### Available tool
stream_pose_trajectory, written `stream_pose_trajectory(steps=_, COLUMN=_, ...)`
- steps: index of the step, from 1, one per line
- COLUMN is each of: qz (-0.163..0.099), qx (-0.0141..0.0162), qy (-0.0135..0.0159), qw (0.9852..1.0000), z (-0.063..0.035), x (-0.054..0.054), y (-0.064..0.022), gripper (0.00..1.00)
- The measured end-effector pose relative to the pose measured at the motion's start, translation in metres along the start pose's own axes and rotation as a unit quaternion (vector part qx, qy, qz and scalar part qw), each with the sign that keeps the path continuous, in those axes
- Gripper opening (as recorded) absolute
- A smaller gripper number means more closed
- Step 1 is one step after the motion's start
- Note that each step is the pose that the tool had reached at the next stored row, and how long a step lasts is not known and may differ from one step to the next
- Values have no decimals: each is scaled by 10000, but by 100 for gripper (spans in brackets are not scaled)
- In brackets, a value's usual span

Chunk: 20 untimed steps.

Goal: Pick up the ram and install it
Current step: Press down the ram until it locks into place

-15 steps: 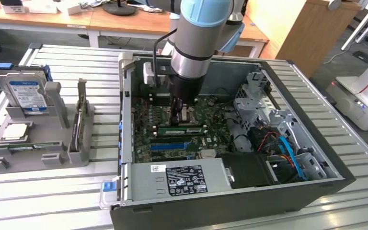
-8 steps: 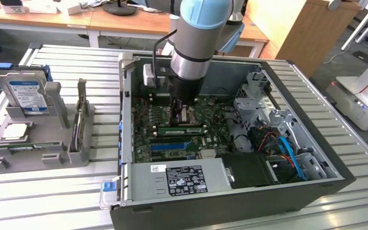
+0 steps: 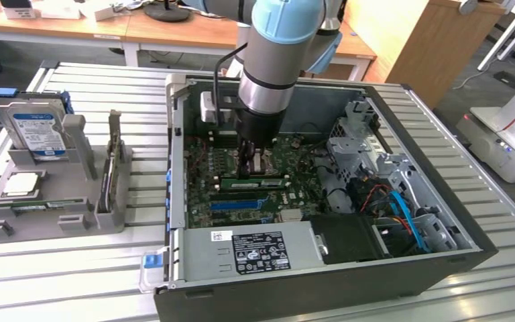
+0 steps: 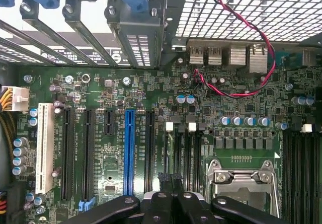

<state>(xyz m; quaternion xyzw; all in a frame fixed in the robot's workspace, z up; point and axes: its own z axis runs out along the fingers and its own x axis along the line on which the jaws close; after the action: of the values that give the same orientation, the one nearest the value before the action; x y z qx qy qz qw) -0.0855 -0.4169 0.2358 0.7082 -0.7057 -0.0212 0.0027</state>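
Note:
My gripper point(image 3: 253, 155) is down inside the open computer case point(image 3: 472, 248), close over the green motherboard point(image 3: 231, 201). In the wrist view the black fingers point(image 4: 160, 204) are pressed together and shut, with nothing showing between the gripper point(image 4: 171, 176) tips. They hover next to the silver processor socket point(image 4: 241, 183) and the black slots point(image 4: 188, 148). A long green ram stick point(image 3: 253, 182) sits across the board just in front of the gripper in the exterior view; whether they touch I cannot tell. Another thin green stick point(image 3: 108, 171) stands on edge in the grey holder point(image 3: 56, 225).
The grey holder at the exterior view's left also carries a silver hard drive point(image 3: 35, 131) and a square processor chip point(image 3: 22, 184). Inside the case are the power supply point(image 3: 249, 251), a drive cage point(image 3: 365, 144), blue and orange cables point(image 3: 401, 204) and a red wire point(image 4: 246, 48).

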Motion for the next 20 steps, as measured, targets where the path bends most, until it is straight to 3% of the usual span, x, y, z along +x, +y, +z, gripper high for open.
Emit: stream_pose_trajectory(steps=20, qz=0, qx=0, qy=0, qw=10000, z=31, x=0, y=-32, gripper=11)
